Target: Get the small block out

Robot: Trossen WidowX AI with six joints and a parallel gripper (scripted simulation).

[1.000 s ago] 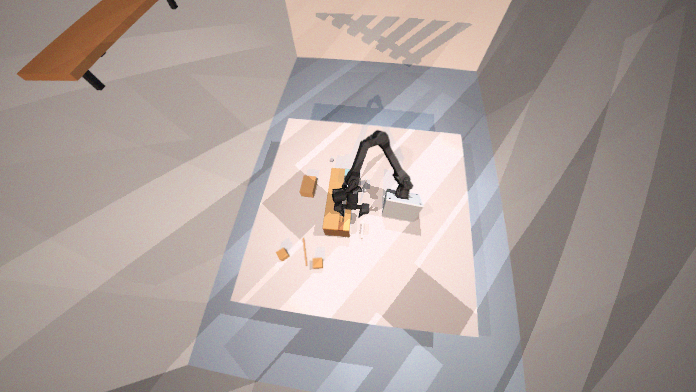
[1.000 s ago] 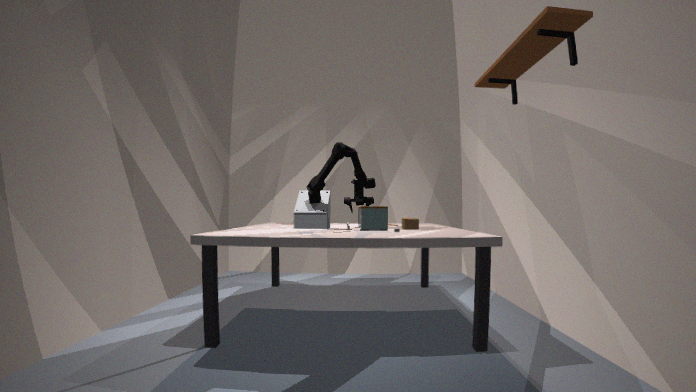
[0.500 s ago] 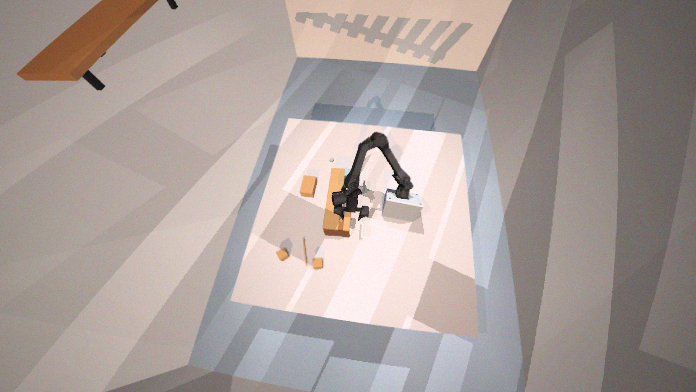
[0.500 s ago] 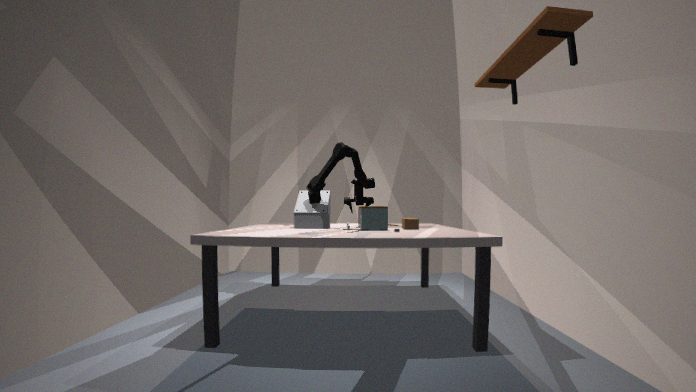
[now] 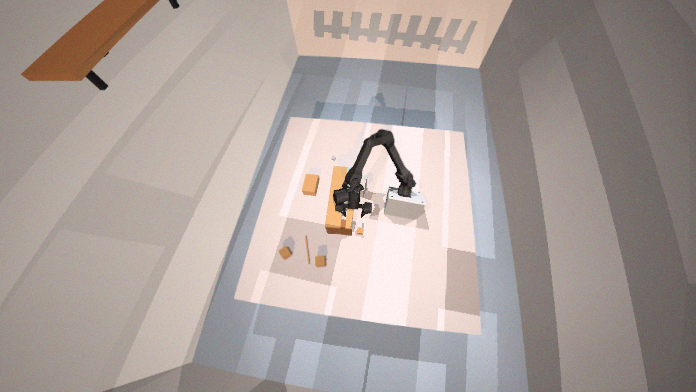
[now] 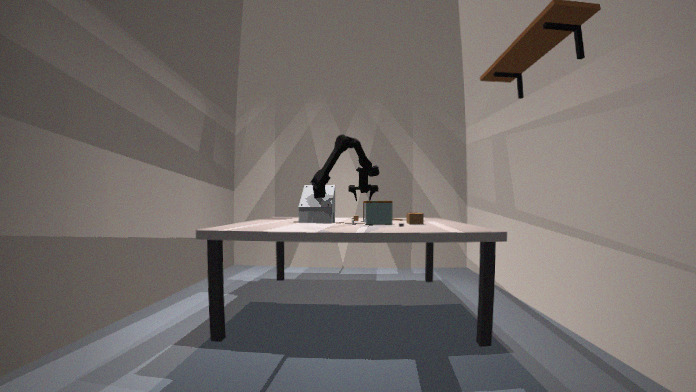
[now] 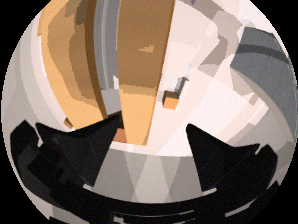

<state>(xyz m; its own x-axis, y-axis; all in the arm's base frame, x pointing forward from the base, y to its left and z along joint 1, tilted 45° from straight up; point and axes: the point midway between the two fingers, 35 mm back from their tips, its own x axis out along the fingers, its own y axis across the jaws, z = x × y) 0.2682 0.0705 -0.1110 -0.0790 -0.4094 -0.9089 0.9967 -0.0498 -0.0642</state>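
In the wrist view, the two dark fingers fill the lower half of the frame, spread wide apart with nothing between them. Just beyond them, running up the middle and left of the frame, is the orange top of the box (image 7: 143,63). To its right, on the pale table, sits a small orange block (image 7: 172,102) outside the box, a detail too small to judge in the exterior view.

The top view places the gripper (image 5: 354,204) at frame centre, over the near end of the long orange box (image 5: 336,215), with the tiny block (image 5: 359,231) on the table (image 5: 400,280) just beside the box's lower right corner. This view also shows a larger orange block (image 5: 311,184) to the left, and two small cubes and a thin stick at lower left.

The exterior view alone shows height: the gripper (image 6: 363,191) hangs above the box (image 6: 378,212), apart from its top, with the arm's grey base (image 6: 316,204) to the left.
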